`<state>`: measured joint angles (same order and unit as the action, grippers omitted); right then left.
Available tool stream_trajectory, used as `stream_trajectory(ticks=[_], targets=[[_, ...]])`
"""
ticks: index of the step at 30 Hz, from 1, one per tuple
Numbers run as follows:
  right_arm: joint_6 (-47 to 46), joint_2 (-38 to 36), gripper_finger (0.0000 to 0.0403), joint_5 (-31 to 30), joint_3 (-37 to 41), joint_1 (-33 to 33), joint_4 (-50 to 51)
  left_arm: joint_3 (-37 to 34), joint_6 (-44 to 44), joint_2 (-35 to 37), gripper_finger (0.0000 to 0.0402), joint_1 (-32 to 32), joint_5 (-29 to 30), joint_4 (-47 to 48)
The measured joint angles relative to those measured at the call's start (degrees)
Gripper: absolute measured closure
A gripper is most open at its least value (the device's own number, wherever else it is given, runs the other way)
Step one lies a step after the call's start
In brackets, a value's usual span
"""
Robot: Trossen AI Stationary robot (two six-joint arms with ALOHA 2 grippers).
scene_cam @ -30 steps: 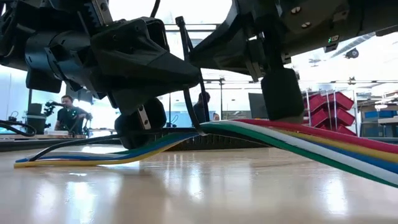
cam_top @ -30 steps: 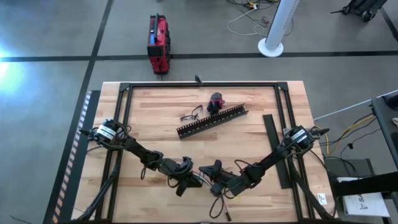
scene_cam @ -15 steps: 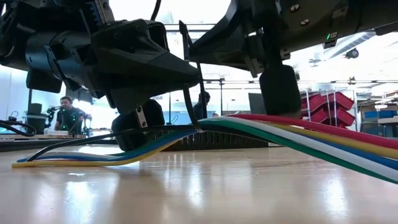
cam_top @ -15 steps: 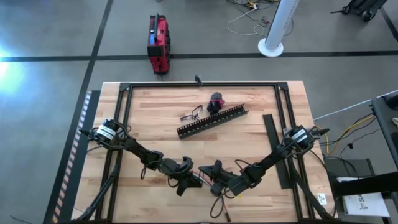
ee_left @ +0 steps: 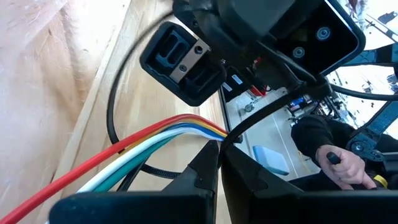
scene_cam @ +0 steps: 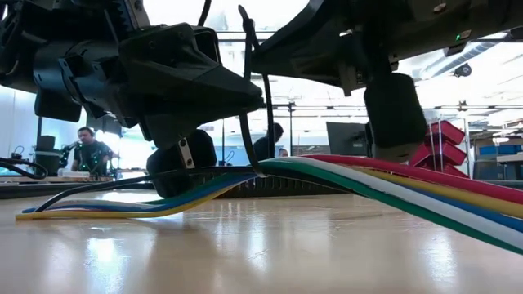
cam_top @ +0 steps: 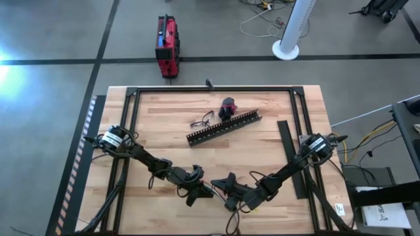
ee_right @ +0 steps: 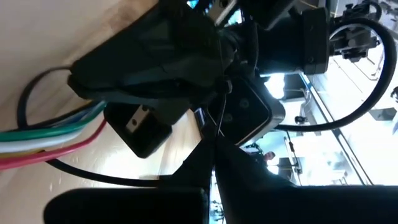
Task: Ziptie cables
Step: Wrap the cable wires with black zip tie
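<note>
The cables (scene_cam: pixel 384 175) — a flat red, white, green, blue and yellow bundle — sit lifted so the thin black ziptie (scene_cam: pixel 263 106) can loop them, left gripper (ee_left: pixel 219 163) pinching its strap at six o'clock, right gripper (ee_right: pixel 211 158) pinching its tail — probably to tighten.

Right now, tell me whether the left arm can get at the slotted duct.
Probably not: the left gripper is shut on the ziptie around the cables, and the slotted duct lies apart, farther up the table.
</note>
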<state>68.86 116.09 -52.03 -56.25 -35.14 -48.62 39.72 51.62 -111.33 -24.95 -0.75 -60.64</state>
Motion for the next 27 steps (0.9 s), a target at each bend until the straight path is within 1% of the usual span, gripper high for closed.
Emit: stream_trajectory(ticks=[14,22,27], targets=[[-3.6,0.1,0.0403,0.0,0.0,-0.5,1.5,0.0,0.3,0.0,0.0402,0.2,1.8,-0.3],[-11.2,0.2,0.0403,-0.8,0.0,-0.5,6.6,0.0,-1.2,0.0,0.0402,0.2,2.3,-0.2],[-10.5,0.2,0.0403,-2.1,0.0,-0.5,6.6,0.0,-3.0,0.0,0.0402,0.2,2.3,-0.2]])
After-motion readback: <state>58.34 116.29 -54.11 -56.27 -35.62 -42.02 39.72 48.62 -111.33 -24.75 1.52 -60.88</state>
